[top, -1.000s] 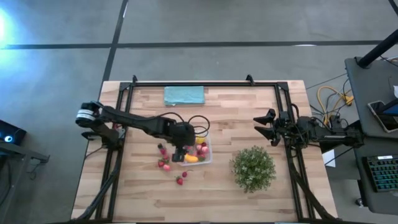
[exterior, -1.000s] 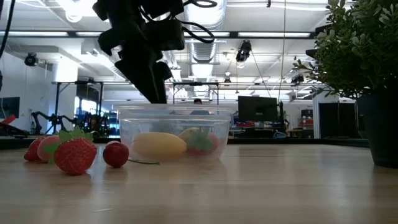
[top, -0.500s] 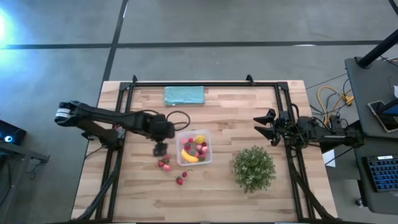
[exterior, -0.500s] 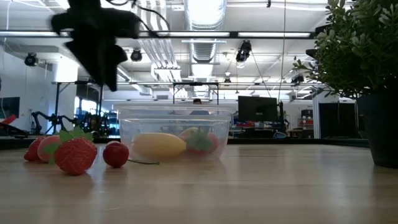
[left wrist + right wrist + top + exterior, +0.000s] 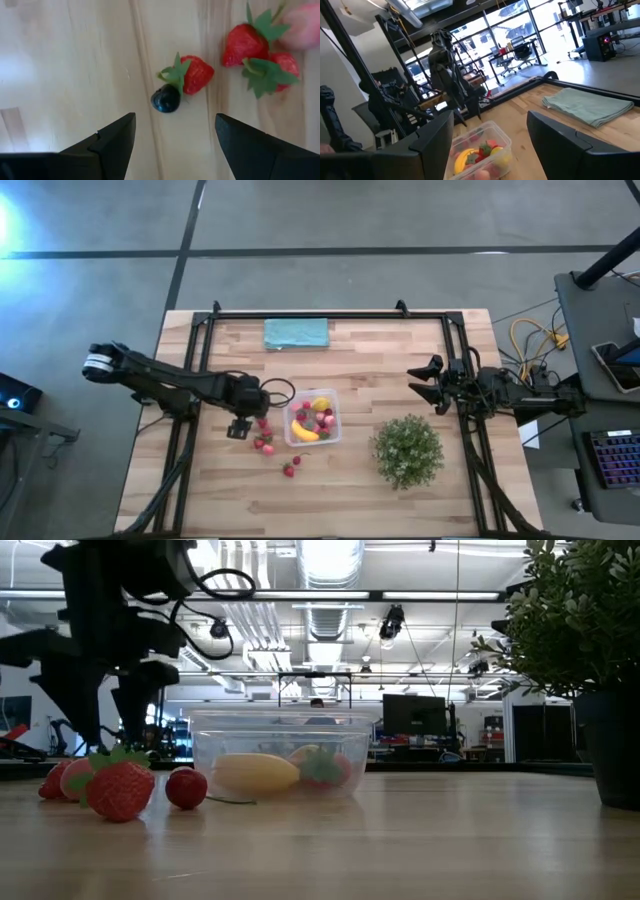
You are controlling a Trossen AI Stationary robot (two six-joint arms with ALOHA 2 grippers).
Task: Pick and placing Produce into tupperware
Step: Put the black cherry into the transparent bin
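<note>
**Left hand spread above the loose strawberries**

I had the left hand (image 5: 238, 427) low over the bench (image 5: 330, 490), just beside the tupperware (image 5: 313, 418), with its fingers (image 5: 112, 140) spread wide and nothing between them. Through its wrist camera I saw a red strawberry (image 5: 192, 74) lying with a small dark berry (image 5: 166, 99) touching it, and more strawberries (image 5: 262, 55) clustered close by. From table height, the loose strawberries (image 5: 118, 785) lay on the wood just beside the clear container, which stood near the middle of the bench and held a banana (image 5: 255, 773) and some red fruit. The right hand (image 5: 428, 383) waited at the bench's right edge, fingers (image 5: 435, 137) spread and empty, near the potted plant (image 5: 407, 450). A teal cloth (image 5: 297, 333) lay at the far edge.
</note>
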